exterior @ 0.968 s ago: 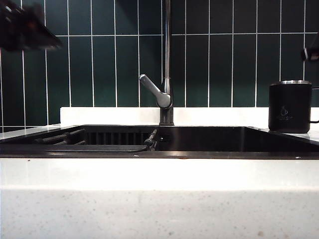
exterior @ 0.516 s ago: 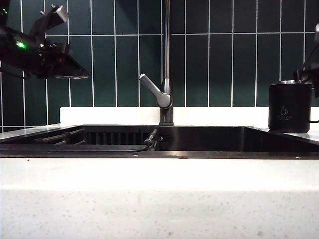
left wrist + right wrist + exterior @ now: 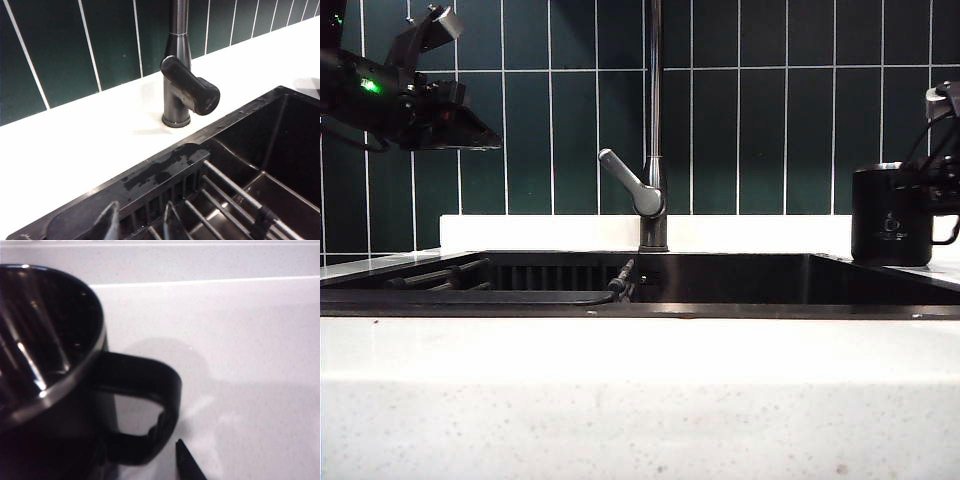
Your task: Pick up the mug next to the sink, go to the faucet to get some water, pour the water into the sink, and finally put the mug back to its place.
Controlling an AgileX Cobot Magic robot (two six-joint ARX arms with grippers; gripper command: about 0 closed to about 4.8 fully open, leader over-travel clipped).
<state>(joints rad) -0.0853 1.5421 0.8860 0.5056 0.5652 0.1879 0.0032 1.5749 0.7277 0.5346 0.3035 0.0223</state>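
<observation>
The black mug (image 3: 890,215) stands upright on the white counter right of the sink (image 3: 770,304). My right gripper (image 3: 940,172) is at the mug's handle side. In the right wrist view one fingertip (image 3: 186,462) shows just outside the handle (image 3: 155,405) with a gap to it, and the mug (image 3: 45,340) hides the other finger. It reads as open and holds nothing. My left gripper (image 3: 455,125) hangs high at the left, open and empty (image 3: 141,222), over the sink's rack (image 3: 225,192). The faucet (image 3: 655,120) with its grey lever (image 3: 632,185) rises behind the sink.
A dark green tiled wall (image 3: 780,110) backs a low white ledge (image 3: 520,232). The white speckled countertop (image 3: 640,400) runs along the front. A dark rack (image 3: 440,275) fills the sink's left half. A wet dark rim (image 3: 150,172) edges the sink below the faucet (image 3: 177,75).
My left arm has swung in from the upper left toward the faucet. My right gripper has come down beside the mug's handle. The mug has shifted slightly to the left.
</observation>
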